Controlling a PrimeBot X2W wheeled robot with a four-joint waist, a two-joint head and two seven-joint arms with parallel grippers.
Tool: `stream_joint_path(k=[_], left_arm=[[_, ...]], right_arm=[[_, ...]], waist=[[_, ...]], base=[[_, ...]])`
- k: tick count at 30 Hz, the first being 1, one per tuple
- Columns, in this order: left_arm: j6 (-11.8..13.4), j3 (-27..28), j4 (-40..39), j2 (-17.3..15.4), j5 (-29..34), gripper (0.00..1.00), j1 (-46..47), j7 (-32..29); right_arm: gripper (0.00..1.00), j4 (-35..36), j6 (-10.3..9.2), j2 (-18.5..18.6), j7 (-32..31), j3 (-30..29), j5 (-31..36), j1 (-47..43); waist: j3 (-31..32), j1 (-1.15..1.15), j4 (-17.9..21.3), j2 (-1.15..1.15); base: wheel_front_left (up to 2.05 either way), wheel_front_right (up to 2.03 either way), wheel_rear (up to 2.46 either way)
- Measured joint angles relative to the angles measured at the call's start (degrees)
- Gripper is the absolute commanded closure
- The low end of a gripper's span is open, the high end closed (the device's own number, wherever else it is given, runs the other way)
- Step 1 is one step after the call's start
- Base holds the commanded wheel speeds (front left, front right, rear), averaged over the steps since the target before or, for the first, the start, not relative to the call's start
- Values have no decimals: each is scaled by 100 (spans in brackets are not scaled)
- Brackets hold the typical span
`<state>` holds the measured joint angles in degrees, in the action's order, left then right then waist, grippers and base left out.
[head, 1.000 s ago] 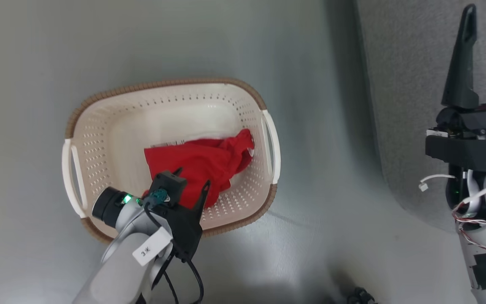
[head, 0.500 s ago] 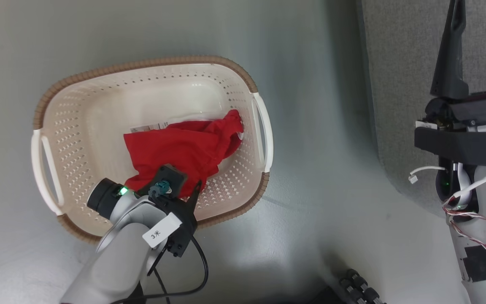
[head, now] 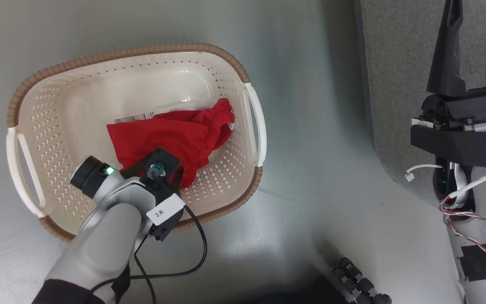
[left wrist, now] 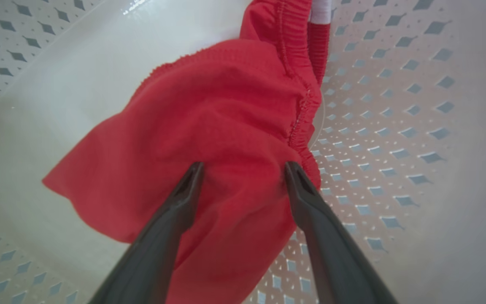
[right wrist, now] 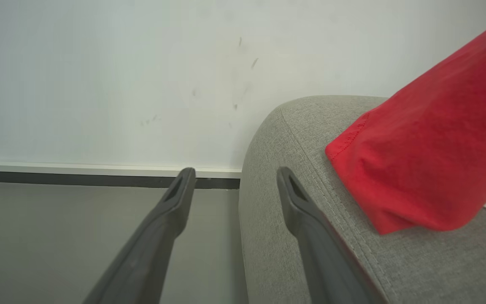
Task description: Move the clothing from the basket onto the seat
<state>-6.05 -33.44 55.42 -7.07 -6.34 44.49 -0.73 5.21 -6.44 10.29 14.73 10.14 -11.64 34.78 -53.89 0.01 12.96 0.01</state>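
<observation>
Left gripper point(left wrist: 244, 166) lowered, spread over clothing point(left wrist: 226, 105) in basket point(head: 120, 52), right gripper point(right wrist: 235, 171) spread by seat point(right wrist: 416, 261), grey floor point(head: 310, 190)

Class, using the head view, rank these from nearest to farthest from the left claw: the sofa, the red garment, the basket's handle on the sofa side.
1. Red garment, in the basket, right at the left claw.
2. Handle, on the basket's right side.
3. Sofa, far right.

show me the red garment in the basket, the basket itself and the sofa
red garment point(head: 171, 135): head view, middle of the crumpled fabric
basket point(head: 120, 52): head view, brown woven-look rim on the far side
sofa point(right wrist: 437, 266): right wrist view, bare grey upholstery of the top surface
</observation>
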Motion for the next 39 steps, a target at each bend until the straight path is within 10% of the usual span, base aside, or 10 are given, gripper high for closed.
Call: stream_joint_path(k=[1,5,39], left_arm=[[1,-14,30,7,16,3,8,1],[51,-70,159,31,63,100,73,73],[-54,399,-65,366,-702,100,102,1503]], right_arm=[[0,0,0,-2,0,-3,12,0],[0,-20,0,-31,0,-20,22,1],[0,-1426,343,-244,0,34,68,-250]], waist=[[-7,0,2,0],[-12,-1,-5,0],[1620,-1,-370,-2]], base=[[0,0,0],[0,0,0],[0,0,0]])
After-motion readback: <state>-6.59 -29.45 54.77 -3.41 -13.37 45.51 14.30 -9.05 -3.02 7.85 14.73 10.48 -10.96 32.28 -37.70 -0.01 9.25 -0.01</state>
